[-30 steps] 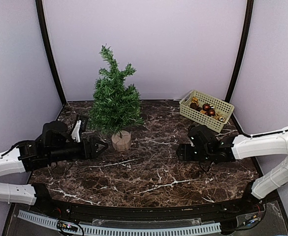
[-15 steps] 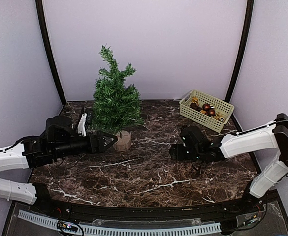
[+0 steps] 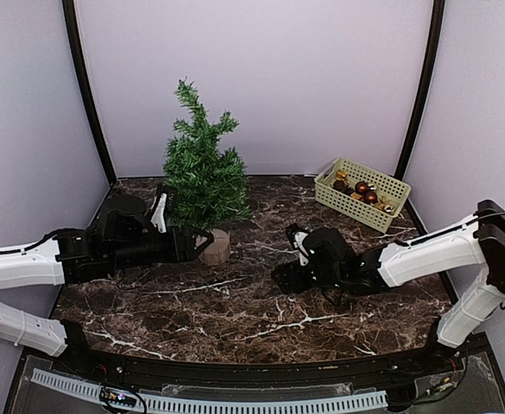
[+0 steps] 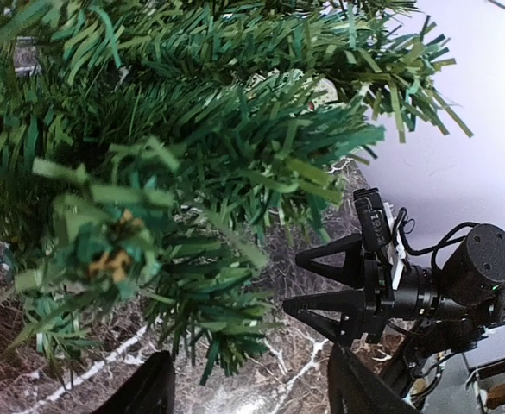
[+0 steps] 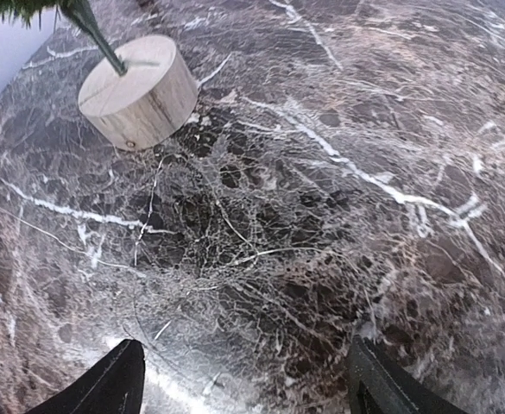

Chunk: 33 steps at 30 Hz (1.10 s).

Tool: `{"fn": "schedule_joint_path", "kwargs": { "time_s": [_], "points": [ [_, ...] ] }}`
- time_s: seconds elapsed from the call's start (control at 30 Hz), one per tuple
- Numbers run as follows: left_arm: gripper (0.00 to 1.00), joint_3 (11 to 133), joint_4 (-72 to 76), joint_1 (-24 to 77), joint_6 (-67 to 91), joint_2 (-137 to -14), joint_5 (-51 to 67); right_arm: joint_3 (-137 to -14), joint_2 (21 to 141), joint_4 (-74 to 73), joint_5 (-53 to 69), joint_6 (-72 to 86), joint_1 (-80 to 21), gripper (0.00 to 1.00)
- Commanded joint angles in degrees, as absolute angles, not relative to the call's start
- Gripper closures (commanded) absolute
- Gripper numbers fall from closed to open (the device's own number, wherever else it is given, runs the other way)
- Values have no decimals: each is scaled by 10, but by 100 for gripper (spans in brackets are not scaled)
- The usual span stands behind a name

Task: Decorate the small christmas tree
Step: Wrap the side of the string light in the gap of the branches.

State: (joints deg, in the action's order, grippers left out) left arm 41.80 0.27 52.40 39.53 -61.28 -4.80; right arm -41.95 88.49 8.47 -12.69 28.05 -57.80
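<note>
Marble table (image 3: 261, 302): tree (image 3: 202, 185), basket (image 3: 345, 205) of baubles (image 3: 362, 188)

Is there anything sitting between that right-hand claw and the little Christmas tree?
Nothing visible does. Only bare marble table lies between the right gripper, fingers open, and the wooden stump base of the small christmas tree. The basket sits aside, back right.

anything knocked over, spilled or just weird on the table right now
Nothing stands out. The small christmas tree stands upright on its stump, and the ornaments all sit inside the yellow basket, none spilled.
</note>
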Motion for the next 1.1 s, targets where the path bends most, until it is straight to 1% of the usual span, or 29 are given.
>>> {"fn": "schedule_joint_path", "kwargs": {
  "time_s": [0.0, 0.1, 0.23, 0.3, 0.4, 0.6, 0.7, 0.87, 1.07],
  "points": [
    [41, 447, -4, 527, 388, -620, -79, -462, 930, 137, -110, 230, -583, 25],
    [45, 451, -25, 527, 390, -625, -94, -485, 968, 152, -104, 213, -584, 27],
    [51, 451, -37, 527, 394, -626, -110, -493, 1001, 186, -107, 175, -584, 26],
    [56, 452, -40, 527, 394, -628, -113, -510, 1019, 174, -116, 168, -580, 27],
    [66, 453, -44, 527, 395, -632, -117, -532, 1035, 154, -116, 181, -569, 32],
    [82, 449, -47, 527, 401, -632, -119, -524, 1018, 148, -92, 233, -543, 38],
    [87, 449, -50, 527, 400, -632, -117, -516, 997, 124, -74, 293, -527, 39],
    [88, 445, -50, 527, 401, -627, -117, -510, 974, 94, -47, 394, -524, 40],
    [92, 441, -51, 527, 401, -622, -115, -515, 1000, 104, -22, 466, -524, 46]
  ]
}}
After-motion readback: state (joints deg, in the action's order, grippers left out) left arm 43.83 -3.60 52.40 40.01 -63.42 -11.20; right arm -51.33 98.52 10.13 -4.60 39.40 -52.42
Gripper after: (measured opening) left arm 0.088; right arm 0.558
